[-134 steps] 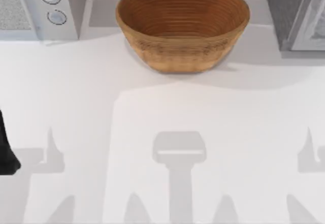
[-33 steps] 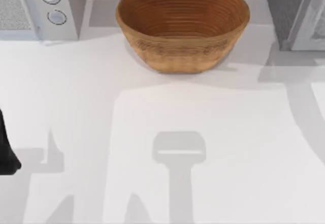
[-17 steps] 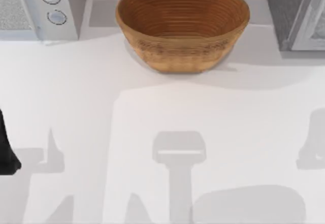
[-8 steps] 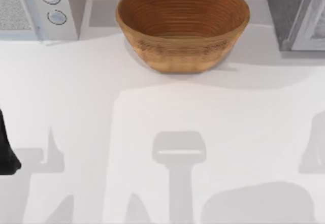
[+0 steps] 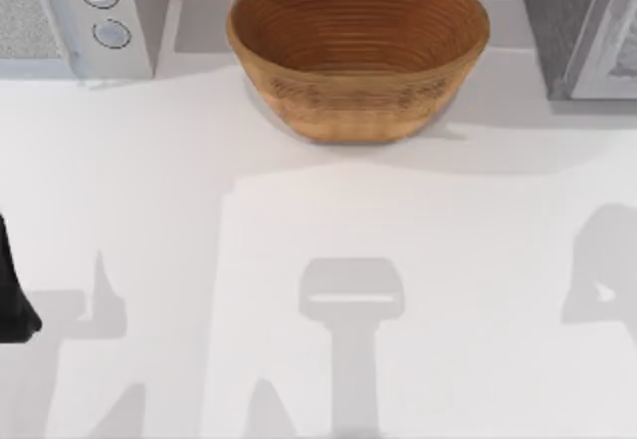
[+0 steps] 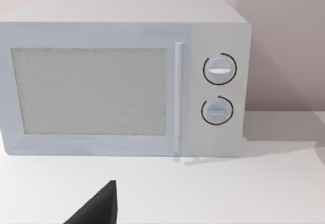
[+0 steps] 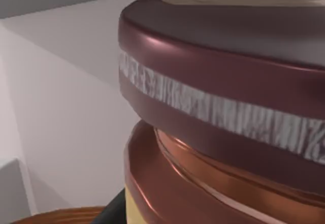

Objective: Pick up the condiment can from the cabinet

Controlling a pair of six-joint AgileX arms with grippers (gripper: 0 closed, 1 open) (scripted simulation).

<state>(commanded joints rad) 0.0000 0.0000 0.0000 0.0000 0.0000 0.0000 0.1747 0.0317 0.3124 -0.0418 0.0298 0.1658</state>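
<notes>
The condiment can [image 7: 218, 82] looms very close in the right wrist view. It has a dark maroon lid with a silver band and a coppery amber body below. My right gripper [image 7: 167, 206] is shut on it, and a dark finger [image 7: 114, 210] lies against its lower side. White wall and a grey ledge show behind the can. The grey cabinet [image 5: 582, 26] stands at the table's back right. My left gripper [image 5: 15, 290] stays parked at the table's left edge, facing the microwave [image 6: 122, 79].
A large brown woven basket [image 5: 358, 56] stands at the back middle of the table. The white microwave [image 5: 75, 16] stands at the back left. An arm's shadow [image 5: 602, 280] falls on the white tabletop near the right edge.
The right arm's shadow has moved from the table's front right up to the right edge. The basket, microwave and left arm have not moved.
</notes>
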